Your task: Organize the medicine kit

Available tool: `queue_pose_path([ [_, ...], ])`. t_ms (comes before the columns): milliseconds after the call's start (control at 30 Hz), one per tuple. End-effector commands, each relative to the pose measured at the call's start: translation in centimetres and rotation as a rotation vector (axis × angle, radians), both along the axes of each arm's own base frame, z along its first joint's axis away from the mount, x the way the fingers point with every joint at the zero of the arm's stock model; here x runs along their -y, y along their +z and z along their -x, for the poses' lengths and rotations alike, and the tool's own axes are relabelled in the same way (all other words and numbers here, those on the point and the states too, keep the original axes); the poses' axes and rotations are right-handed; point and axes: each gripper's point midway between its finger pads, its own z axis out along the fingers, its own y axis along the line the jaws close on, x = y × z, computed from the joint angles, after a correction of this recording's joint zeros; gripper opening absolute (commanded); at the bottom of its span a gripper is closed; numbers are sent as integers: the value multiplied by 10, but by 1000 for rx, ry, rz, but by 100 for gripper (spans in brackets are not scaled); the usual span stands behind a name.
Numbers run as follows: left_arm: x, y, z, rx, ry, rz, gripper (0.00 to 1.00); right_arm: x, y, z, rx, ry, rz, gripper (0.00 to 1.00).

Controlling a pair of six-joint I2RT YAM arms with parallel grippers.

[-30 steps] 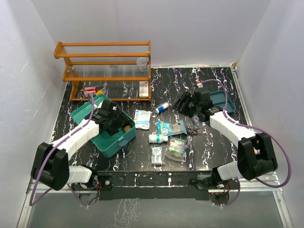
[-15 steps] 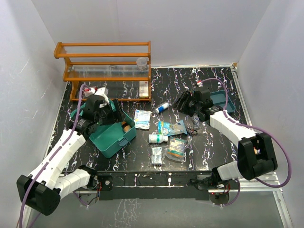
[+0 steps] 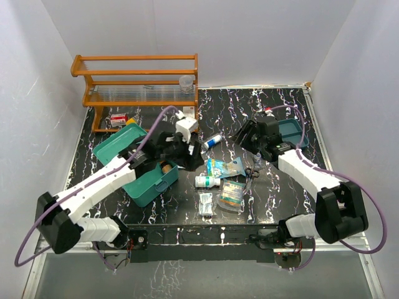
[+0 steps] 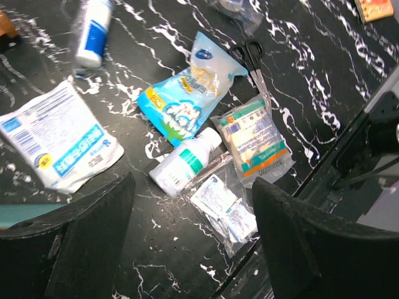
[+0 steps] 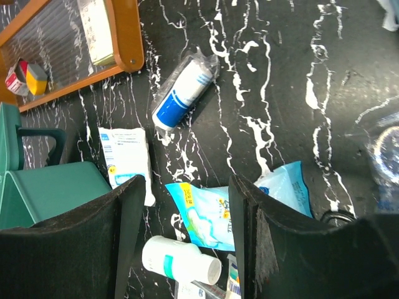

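Looking at top cam first: you've got the medicine kit point(image 3: 148, 187) left-centre on the table point(image 3: 230, 109), lid open, tipped back twd the wooden rack point(image 3: 140, 87). L arm crosses over the kit. The left gripper point(image 3: 186, 154) is just past the kit's right wall, above the white packet. The right gripper point(image 3: 244, 134) is at the right rear, beside the teal tray point(image 3: 292, 132). Loose items lie between the two grippers: blue-white bottle point(image 3: 214, 141), blue pouch point(image 3: 225, 167), white bottle point(image 3: 206, 181), scissors point(image 3: 252, 169), bandage pack point(image 3: 232, 194) and sachets point(image 3: 206, 202). A red box point(image 3: 118, 119) sits under the rack.

L wrist cam: fingers point(image 4: 93, 243) are spread wide w/ nothing between them, well above the table. Below you see the white packet point(image 4: 59, 143) at left, and the white bottle w/ teal label lying on its side, its cap end touching the blue pouch. Bandage pack is just right of it, partly over the scissors. Sachets are nearest the table edge. The teal strip at lower left looks like the kit rim, can't confirm.

R wrist cam: fingers point(image 5: 81, 243) are also apart and empty. The kit fills the lower-left corner, w/ the white packet just beside its wall. Blue-white bottle lies in clear wrap near the rack's corner. Blue pouch and white bottle sit between the fingers.
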Motion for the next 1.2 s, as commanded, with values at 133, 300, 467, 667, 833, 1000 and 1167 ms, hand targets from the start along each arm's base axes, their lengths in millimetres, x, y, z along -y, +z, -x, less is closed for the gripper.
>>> queue_pose_path([
  [133,53,-12,22,79,-277,-131,75,25,13,3,63,-157,10,54],
  [300,60,-45,24,71,-330,-280,77,32,15,6,78,-190,14,54],
  [467,60,-77,37,15,-379,-398,86,25,29,4,149,-116,24,55],
  [667,67,-98,52,-15,-464,-462,93,24,30,5,166,-95,32,56],
  [833,59,-120,41,-1,-493,-592,81,24,27,7,158,-93,32,56],
  [1000,59,-128,32,30,-501,-637,75,30,25,8,150,-127,37,56],
  [1167,54,-141,25,38,-505,-675,74,34,21,9,128,-159,36,56],
])
